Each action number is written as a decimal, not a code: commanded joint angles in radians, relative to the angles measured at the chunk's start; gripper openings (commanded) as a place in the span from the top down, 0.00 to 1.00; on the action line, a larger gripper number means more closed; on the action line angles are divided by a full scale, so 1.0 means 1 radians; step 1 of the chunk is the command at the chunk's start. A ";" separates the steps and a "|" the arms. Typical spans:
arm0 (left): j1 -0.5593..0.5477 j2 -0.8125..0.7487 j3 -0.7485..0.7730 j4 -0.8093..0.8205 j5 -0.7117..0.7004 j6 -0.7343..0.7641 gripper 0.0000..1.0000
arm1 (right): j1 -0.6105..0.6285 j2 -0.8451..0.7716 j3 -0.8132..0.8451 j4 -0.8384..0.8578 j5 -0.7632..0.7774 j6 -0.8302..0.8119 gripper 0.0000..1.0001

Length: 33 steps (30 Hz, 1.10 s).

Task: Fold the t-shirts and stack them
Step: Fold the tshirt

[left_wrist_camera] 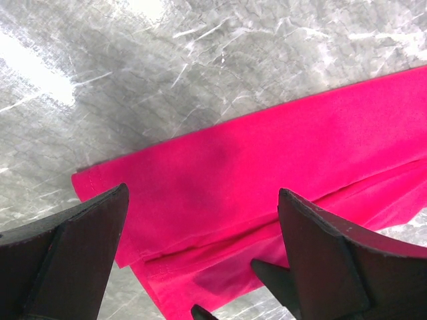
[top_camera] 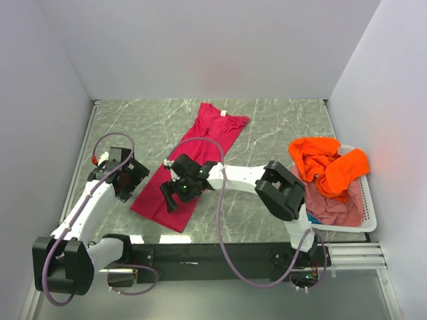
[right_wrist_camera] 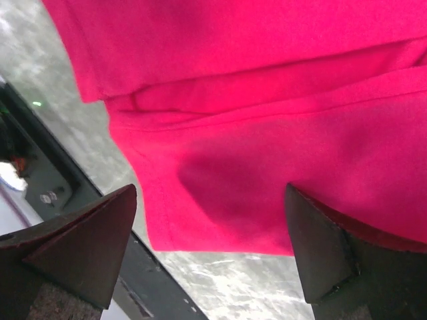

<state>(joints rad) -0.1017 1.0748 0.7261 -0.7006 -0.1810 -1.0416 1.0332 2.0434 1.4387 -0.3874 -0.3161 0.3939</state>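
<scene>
So the long crimson-magenta cloth t-shirt [top_camera: 212,137] is lying flat on the grey marble-look table [top_camera: 280,133], already narrowed into a strip. The strip is running diagonally, with the collar end pointing at the far middle and the hem end pointing at the near left. Both claws are hanging over that hem end. The left gripper [left_wrist_camera: 203,193] is sitting over the strip's left edge right by a hem corner, and its wrist view is showing bare table on the outer side. The right gripper [right_wrist_camera: 210,193] is hovering over the other side of the hem, with the table's near edge showing just past the cloth. Both are gaping wide open and gripping nothing, with 0 cloth between the fingers as far as I'm seeing. My guess is they're lining up to pinch the 2 hem corners and carry them up the long axis toward the collar, which is lying well away from both claws. Off to the right, the white plastic basket [top_camera: 369,223] is holding a bright orange shirt [top_camera: 327,163] draped on top of a pink-red one [top_camera: 333,207], both still waiting.
</scene>
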 commanded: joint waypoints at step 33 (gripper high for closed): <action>-0.694 0.008 -0.154 0.049 0.402 -0.034 0.18 | -0.154 -0.814 -0.727 -0.087 0.071 0.158 0.00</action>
<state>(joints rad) -0.7513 1.0653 0.5446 -0.6945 0.2001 -1.0492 0.8776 1.2972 0.7750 -0.4564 -0.2752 0.4873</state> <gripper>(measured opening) 0.855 0.996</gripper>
